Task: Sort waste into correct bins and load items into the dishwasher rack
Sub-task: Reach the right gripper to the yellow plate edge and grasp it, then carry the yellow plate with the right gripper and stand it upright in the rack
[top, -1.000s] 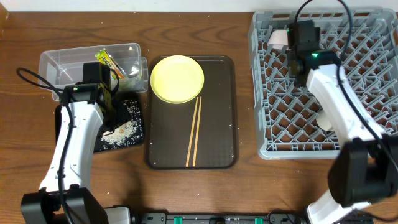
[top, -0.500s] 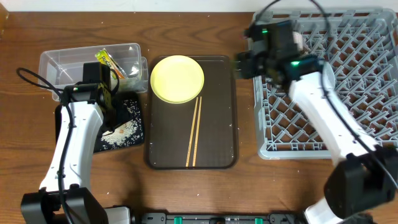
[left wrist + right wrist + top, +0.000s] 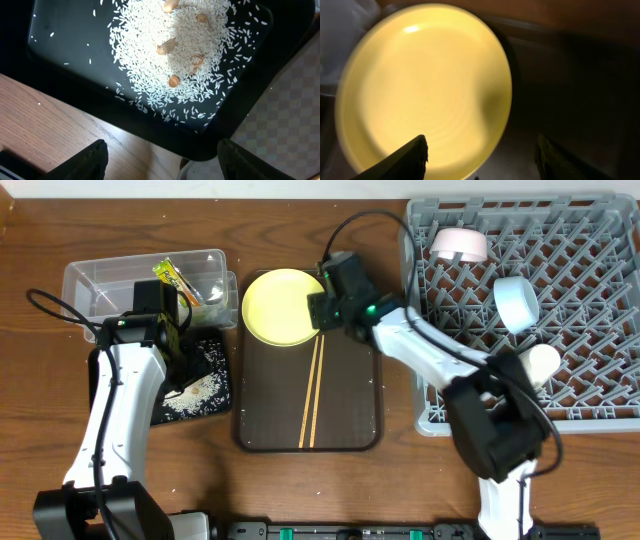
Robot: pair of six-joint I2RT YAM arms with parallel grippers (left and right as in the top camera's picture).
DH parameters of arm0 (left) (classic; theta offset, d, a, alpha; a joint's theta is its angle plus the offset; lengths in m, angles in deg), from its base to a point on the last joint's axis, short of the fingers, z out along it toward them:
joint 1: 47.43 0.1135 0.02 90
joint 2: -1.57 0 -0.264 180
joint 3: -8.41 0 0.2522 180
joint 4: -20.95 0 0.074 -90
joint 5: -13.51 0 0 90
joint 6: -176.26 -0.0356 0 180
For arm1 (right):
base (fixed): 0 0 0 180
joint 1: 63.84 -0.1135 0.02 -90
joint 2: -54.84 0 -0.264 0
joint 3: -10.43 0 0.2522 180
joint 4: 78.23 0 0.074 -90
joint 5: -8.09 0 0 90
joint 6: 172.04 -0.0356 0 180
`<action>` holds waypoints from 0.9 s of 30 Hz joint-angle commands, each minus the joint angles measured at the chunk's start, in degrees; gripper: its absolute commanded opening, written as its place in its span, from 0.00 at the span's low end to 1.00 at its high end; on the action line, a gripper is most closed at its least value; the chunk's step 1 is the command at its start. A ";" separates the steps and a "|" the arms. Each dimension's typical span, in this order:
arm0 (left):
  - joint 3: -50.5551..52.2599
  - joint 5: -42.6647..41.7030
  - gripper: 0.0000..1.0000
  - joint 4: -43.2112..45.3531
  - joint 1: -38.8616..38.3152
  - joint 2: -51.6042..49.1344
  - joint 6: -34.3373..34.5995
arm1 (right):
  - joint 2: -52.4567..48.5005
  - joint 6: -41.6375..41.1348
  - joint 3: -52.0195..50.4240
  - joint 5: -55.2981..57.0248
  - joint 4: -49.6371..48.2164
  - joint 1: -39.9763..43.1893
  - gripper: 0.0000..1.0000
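The pale yellow plate [image 3: 280,307] lies at the far end of the brown serving tray [image 3: 350,400], with the wooden chopsticks [image 3: 313,395] below it. My right gripper [image 3: 325,305] is open and empty over the plate's right edge; the right wrist view shows the plate [image 3: 425,95] between its open fingers [image 3: 482,160]. My left gripper [image 3: 178,320] is open and empty [image 3: 162,162] over the near edge of the black tray [image 3: 215,345], which holds rice scraps [image 3: 195,388] [image 3: 170,55]. The snack wrapper [image 3: 172,278] lies in the clear tub [image 3: 100,280]. The rack [image 3: 590,390] holds the white-pink bowl [image 3: 458,245], light blue bowl [image 3: 517,302] and white cup [image 3: 543,362].
A few brown bits lie among the rice [image 3: 167,46]. The clear tub touches the serving tray's far left corner. The rack stands close to the right of the serving tray. Bare wooden table [image 3: 330,490] lies along the front.
My right arm has swung left from the rack's far corner, away from the white-pink bowl, to over the plate. The left arm has not moved.
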 commanded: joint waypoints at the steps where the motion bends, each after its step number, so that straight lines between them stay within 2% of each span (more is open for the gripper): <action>1: -0.04 0.48 0.73 -0.37 0.28 0.70 0.48 | -3.08 -4.28 -0.22 4.48 -1.66 -0.87 0.62; 6: -0.04 0.48 0.73 -0.39 0.28 0.70 0.48 | -6.23 -9.40 -0.22 5.64 -2.64 -1.03 0.50; 9: -0.04 0.48 0.73 -0.39 0.28 0.70 0.48 | -6.69 -10.82 -0.22 6.03 -2.60 -0.96 0.33; 11: -0.04 0.48 0.73 -0.39 0.28 0.70 0.48 | -6.69 -10.80 -0.20 6.19 -3.17 -0.92 0.26; 15: -0.04 0.48 0.73 -0.42 0.28 0.70 0.48 | -6.67 -11.13 -0.20 6.14 -4.52 -0.92 0.01; 27: -0.04 0.50 0.73 -0.39 0.28 0.70 0.46 | -2.49 -10.58 -0.20 6.16 -4.63 0.50 0.01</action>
